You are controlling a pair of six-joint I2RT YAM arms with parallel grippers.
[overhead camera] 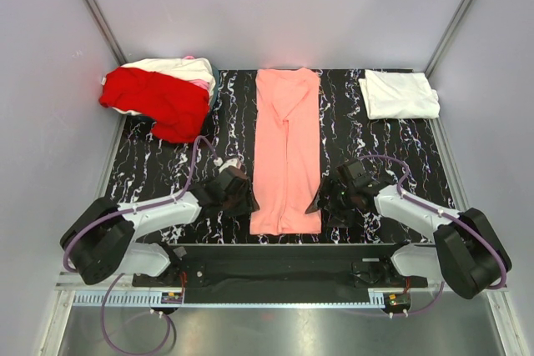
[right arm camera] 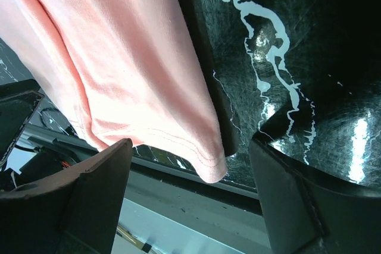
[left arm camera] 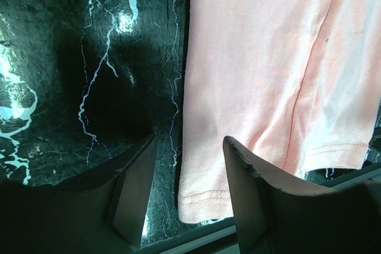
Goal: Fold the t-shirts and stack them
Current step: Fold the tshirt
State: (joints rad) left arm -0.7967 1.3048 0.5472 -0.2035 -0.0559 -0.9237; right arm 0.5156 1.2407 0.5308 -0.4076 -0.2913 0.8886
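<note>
Salmon-pink t-shirt (overhead camera: 286,152) lies flat mid-table (overhead camera: 229,118), folded lengthwise into a long strip, hem end toward me. My left claw (overhead camera: 238,193) is low at the strip's near left corner. In the wrist view the left claw (left arm camera: 190,141) is part open, with the hem corner (left arm camera: 202,197) in the gap. One finger is over black marble, the other over pink cloth, and nothing is pinched. My right claw (overhead camera: 327,198) is at the near right corner. Its wrist view shows the right claw (right arm camera: 190,147) spread wide, the hem corner (right arm camera: 208,159) between the fingers, no grip on it.

Red t-shirt (overhead camera: 158,102) is crumpled at the back left, on top of pale t-shirts (overhead camera: 188,66). White t-shirt (overhead camera: 399,93) is folded at the back right, well apart from the strip.
</note>
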